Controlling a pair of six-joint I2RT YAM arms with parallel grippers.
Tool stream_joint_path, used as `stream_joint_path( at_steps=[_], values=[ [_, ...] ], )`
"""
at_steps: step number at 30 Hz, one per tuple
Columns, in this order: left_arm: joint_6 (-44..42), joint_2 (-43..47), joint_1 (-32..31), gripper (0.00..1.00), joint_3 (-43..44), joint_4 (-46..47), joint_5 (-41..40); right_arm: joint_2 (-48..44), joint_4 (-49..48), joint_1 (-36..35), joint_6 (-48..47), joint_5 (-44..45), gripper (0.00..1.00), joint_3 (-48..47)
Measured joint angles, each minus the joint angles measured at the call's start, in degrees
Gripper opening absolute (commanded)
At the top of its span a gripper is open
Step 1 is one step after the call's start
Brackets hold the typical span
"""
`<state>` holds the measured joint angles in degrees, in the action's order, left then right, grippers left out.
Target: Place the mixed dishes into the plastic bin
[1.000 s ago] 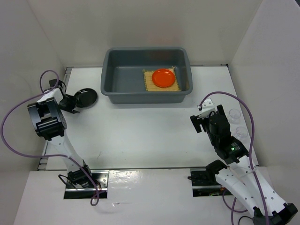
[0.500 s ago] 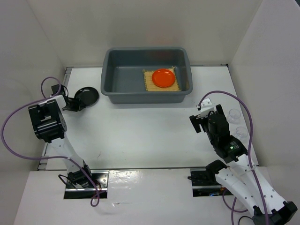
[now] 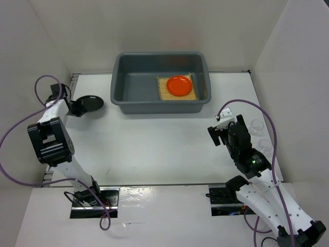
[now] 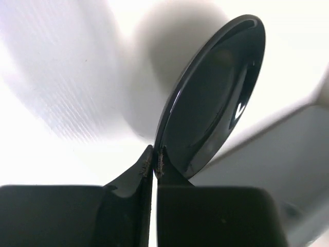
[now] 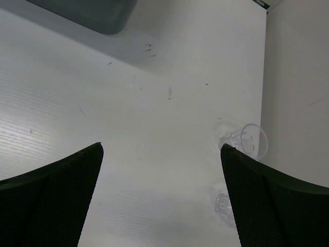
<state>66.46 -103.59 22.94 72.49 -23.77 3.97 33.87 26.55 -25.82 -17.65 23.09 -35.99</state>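
Left pincer point(image 3: 76, 108) is clenching the rim of the black plate point(image 3: 90, 102) and holding it tilted at the left of the frame, just beside the plastic bin point(image 3: 123, 98). The orange plate point(image 3: 179, 85) is lying on the bamboo mat point(image 3: 163, 92) in the bin's right half. Right pincer point(image 3: 220, 131) is gaping wide, gripping nothing. Two glass cups point(image 3: 255, 125) are standing on the tabletop point(image 3: 154, 144) at right.

In the left wrist view the black plate point(image 4: 216, 98) loses its lower rim between the left fingers point(image 4: 134, 177). The plastic bin point(image 4: 280, 154) is a blurred grey shape cut by the right edge. The right wrist view crops the bin at the top. One glass cup point(image 5: 250, 140) shows faintly and the other cup point(image 5: 224, 205) is barely traceable. The orange plate point(image 3: 179, 85) hides the middle of the bamboo mat point(image 3: 163, 90).
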Motion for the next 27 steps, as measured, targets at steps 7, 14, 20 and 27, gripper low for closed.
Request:
stream_joint_path(
  at_steps=[7,14,20,27],
  values=[
    [5.90,12.87,-0.33,0.00,9.75,-2.71,-4.22,-0.28,0.00,0.00,0.00,0.00,0.99,0.00],
    [5.14,1.11,-14.32,0.00,39.23,2.01,-1.36,-0.83,-0.02,0.00,0.00,0.00,0.99,0.00],
    [-0.83,-35.06,-28.55,0.00,92.87,-3.78,9.42,-1.29,0.00,-0.02,-0.02,-0.04,0.99,0.00],
    [-3.45,-54.18,-36.09,0.00,102.90,-17.29,17.09,-1.86,0.00,-0.02,-0.02,0.02,0.99,0.00]
  ],
)
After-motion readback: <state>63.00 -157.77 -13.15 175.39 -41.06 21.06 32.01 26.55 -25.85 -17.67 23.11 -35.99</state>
